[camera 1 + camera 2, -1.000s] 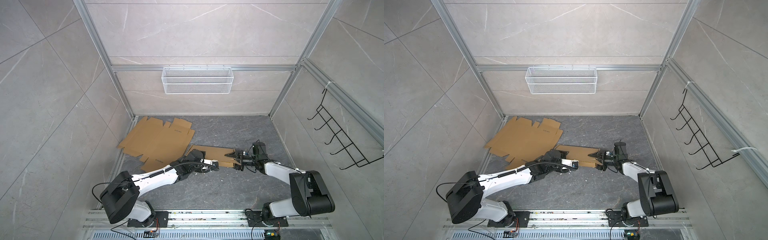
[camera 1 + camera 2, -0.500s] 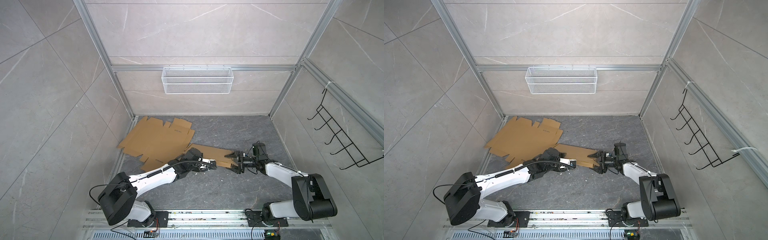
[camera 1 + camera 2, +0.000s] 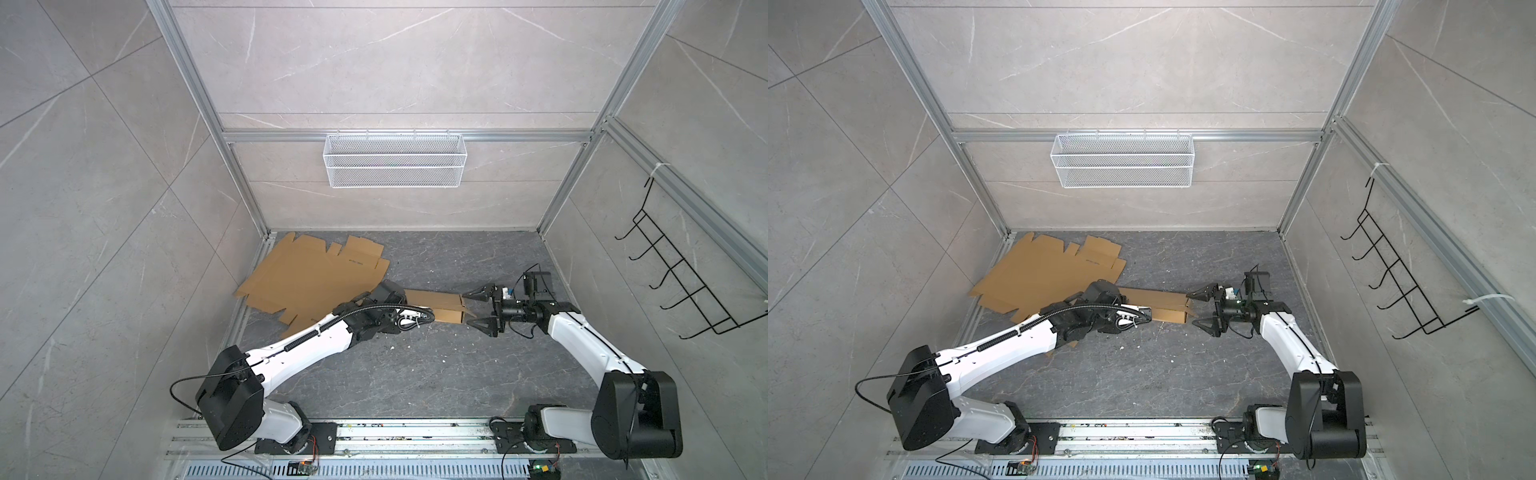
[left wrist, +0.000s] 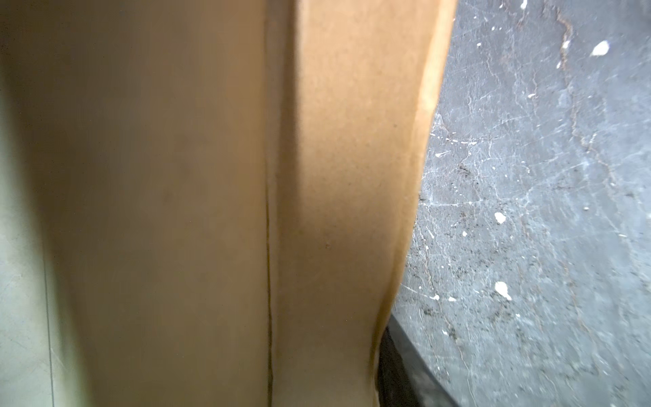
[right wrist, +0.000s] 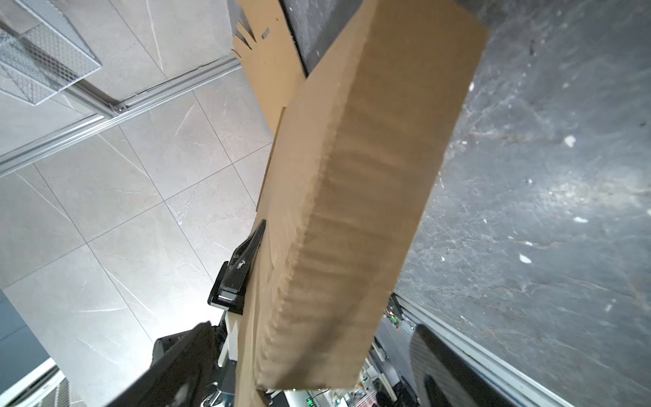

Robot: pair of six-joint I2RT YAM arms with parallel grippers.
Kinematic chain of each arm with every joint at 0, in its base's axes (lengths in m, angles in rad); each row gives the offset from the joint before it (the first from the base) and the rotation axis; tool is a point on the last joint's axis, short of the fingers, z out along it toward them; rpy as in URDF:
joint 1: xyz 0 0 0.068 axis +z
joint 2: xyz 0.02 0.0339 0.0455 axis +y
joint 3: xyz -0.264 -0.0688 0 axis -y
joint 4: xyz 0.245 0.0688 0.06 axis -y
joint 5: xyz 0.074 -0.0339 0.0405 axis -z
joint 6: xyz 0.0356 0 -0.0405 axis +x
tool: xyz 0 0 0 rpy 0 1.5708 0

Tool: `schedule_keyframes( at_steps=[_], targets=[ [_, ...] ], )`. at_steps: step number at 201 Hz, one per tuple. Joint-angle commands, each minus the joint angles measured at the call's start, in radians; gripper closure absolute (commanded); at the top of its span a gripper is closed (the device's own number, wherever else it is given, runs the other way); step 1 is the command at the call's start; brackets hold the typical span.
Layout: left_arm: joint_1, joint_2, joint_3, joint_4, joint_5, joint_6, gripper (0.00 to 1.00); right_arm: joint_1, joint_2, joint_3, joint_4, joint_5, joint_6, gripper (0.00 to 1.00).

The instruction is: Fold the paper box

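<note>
Now paper box (image 3: 438,302) end between wide-apart jaws of right tool (image 3: 471,309), left tool (image 3: 426,321) against its side, grip unclear.

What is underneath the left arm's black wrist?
The partly folded brown cardboard box runs beneath it, over the dark grey marbled floor. The flat brown cardboard sheets reach under it too. The box's end there and any overlap with the sheets are covered.

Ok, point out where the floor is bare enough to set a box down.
Bare floor: the wide stretch bordered by the front rail, left arm and right arm; also the far strip between back wall and half-folded box. Crowded: the far-left corner under flat cardboard, and the middle, where the right gripper's open jaws flank the box end.
</note>
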State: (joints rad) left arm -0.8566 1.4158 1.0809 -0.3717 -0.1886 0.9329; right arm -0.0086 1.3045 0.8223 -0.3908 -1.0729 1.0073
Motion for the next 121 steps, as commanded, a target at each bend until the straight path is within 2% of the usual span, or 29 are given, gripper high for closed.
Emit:
schedule_keyframes(
  at_steps=[1, 67, 121],
  targets=[
    [0.005, 0.010, 0.112, -0.195, 0.043, -0.077, 0.55, -0.021, -0.008, 0.044, -0.126, 0.044, -0.134, 0.11],
    [0.018, 0.098, 0.373, -0.593, 0.167, -0.204, 0.54, -0.062, -0.009, 0.120, -0.223, 0.126, -0.321, 0.12],
    [0.072, 0.160, 0.458, -0.707, 0.279, -0.244, 0.53, -0.067, -0.114, 0.099, -0.327, 0.252, -0.527, 0.11]
  ],
)
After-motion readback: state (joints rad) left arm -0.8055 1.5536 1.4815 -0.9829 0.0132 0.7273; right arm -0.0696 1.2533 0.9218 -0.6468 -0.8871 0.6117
